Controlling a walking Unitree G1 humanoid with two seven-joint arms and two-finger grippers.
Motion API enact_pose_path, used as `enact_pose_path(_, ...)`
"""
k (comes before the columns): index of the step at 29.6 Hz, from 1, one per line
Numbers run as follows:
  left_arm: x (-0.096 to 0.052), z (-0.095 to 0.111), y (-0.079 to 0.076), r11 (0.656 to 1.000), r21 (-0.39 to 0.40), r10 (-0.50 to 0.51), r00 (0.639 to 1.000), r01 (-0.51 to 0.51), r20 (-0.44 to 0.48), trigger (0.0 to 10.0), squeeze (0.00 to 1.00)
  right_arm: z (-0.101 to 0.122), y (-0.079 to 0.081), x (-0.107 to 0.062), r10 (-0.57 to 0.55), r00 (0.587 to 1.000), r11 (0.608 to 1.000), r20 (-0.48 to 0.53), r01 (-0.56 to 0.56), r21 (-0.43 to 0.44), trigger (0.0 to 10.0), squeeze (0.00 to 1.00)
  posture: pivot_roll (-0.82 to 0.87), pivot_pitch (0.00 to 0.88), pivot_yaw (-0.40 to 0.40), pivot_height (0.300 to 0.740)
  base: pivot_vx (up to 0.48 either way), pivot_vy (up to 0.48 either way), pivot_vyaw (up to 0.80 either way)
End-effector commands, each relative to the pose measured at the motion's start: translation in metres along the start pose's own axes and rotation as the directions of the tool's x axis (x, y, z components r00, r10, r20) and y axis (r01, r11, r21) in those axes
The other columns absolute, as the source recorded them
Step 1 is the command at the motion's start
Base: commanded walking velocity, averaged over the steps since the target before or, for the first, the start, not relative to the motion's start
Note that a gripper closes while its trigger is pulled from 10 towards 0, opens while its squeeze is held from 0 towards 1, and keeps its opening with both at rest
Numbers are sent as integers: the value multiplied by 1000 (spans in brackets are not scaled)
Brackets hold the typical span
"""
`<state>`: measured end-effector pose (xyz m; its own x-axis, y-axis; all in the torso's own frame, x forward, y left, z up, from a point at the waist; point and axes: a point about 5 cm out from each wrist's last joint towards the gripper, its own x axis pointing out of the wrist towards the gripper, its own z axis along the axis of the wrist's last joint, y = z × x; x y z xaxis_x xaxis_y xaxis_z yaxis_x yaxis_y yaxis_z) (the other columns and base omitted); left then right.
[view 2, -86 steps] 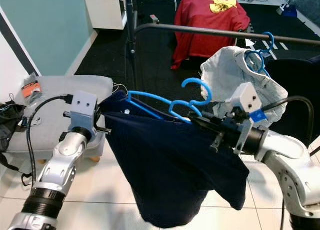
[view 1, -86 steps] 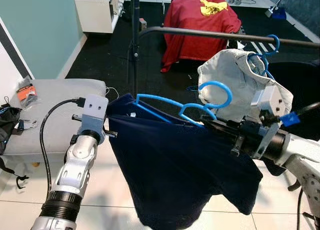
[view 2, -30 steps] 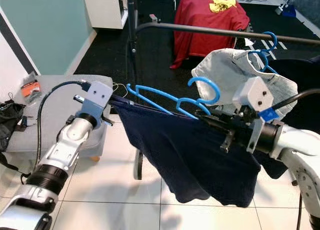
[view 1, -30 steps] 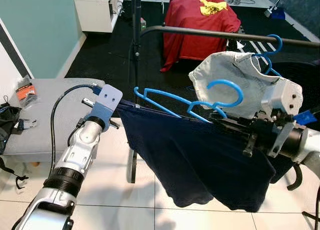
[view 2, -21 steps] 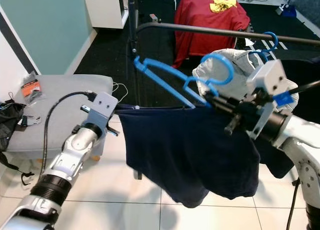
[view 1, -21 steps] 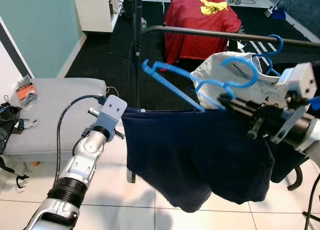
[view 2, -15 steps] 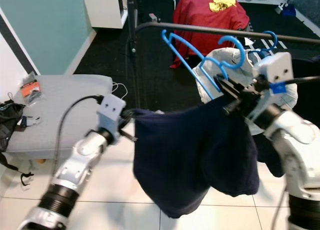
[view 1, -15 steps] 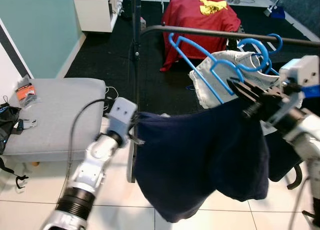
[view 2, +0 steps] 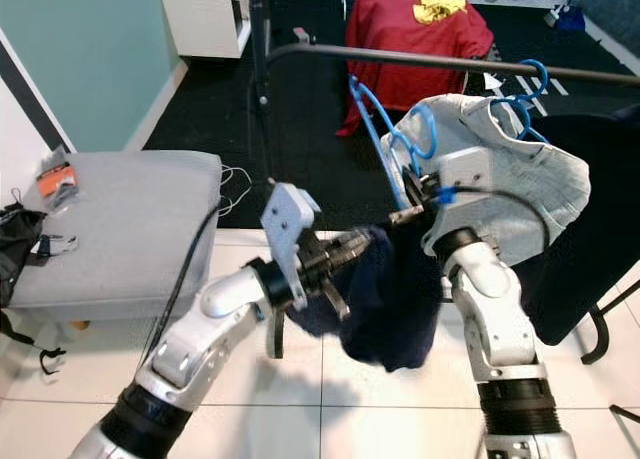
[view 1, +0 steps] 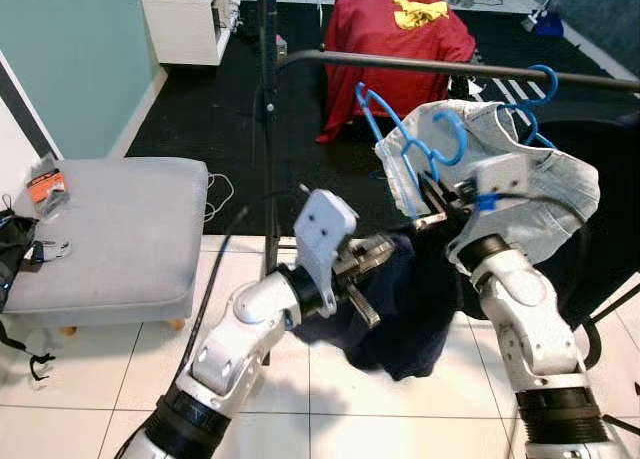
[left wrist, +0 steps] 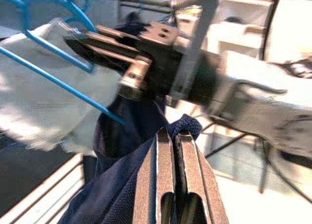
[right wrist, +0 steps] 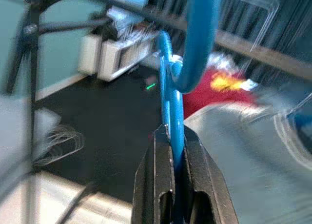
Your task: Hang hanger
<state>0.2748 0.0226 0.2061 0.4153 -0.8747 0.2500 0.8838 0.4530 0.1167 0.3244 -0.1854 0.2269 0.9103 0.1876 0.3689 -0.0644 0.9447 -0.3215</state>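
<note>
Right jaws (right wrist: 176, 151): clenched on the blue hanger (view 1: 400, 144), the thin blue wire running straight up between my two black fingers (right wrist: 151, 185) (seen plainly in the right wrist view).

Blue hanger: tilted steeply above my right jaws, its hook (view 1: 452, 137) curling in front of the pale grey garment (view 1: 535, 184); it sits below the dark rail (view 1: 400, 65) and I see no contact between hook and rail.

Left jaws (left wrist: 171, 141): pressed together on a fold of the navy cloth (view 1: 405, 309), the fabric bunched over my fingertips.

Navy cloth: hangs in a crumpled mass between my two jaws, trailing down below both, its upper end gathered just under my right jaws where the hanger's lower wire meets them.

Pale grey garment: just behind and beyond my right jaws, draped on a second blue hanger (view 1: 540, 84) whose hook is over the rail.

Dark rail: runs across above and beyond both jaws, carried on an upright black post (view 1: 268, 99) that stands beyond my left jaws.

Red garment (view 1: 395, 39): well beyond the rail, spread over something on the dark floor, with a yellow piece (view 1: 420, 11) on top.

Grey cushioned stool (view 1: 100, 234): well off to the outer side of my left jaws, on the white tiled floor (view 1: 90, 379).
</note>
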Motion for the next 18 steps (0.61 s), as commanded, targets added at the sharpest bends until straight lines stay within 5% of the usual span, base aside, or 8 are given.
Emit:
enact_pose_path(1, -4, 3, -4, 998, -33, -45, 999, 45, 5, 0, 0, 14, -3, 3, -56, 992, 996, 113, 63, -60, 0, 0, -57, 133, -34, 740, 0, 0, 0)
enact_pose_path(3, -4, 3, -4, 998, -33, -45, 999, 45, 5, 0, 0, 14, -3, 3, -56, 992, 996, 113, 63, -60, 0, 0, -57, 133, -34, 740, 0, 0, 0)
enact_pose_path(7, -22, -11, 13, 1000, 11, 20, 995, -19, -99, 0, 0, 45, -16, 8, -137, 952, 989, 273, 148, -20, 0, 0, -56, 132, -34, 740, 0, 0, 0)
enact_pose_path(9, -56, -40, 37, 988, 107, 135, 949, -109, -284, 0, 0, 80, -25, 14, -171, 891, 985, 420, 165, 52, 0, 0, -53, 138, -37, 740, 0, 0, 0)
enact_pose_path(11, -70, -49, 42, 983, 126, 169, 924, -133, -342, 0, 0, 91, -27, 17, -173, 870, 985, 462, 161, 67, 0, 0, -53, 143, -37, 740, 0, 0, 0)
enact_pose_path(16, -81, -54, 44, 981, 129, 186, 908, -148, -376, 0, 0, 96, -26, 18, -167, 860, 986, 483, 151, 72, 0, 0, -54, 143, -37, 740, 0, 0, 0)
enact_pose_path(18, -95, -62, 46, 977, 123, 210, 882, -173, -422, 0, 0, 93, -20, 20, -150, 866, 989, 477, 134, 69, 0, 0, -51, 133, -36, 740, 0, 0, 0)
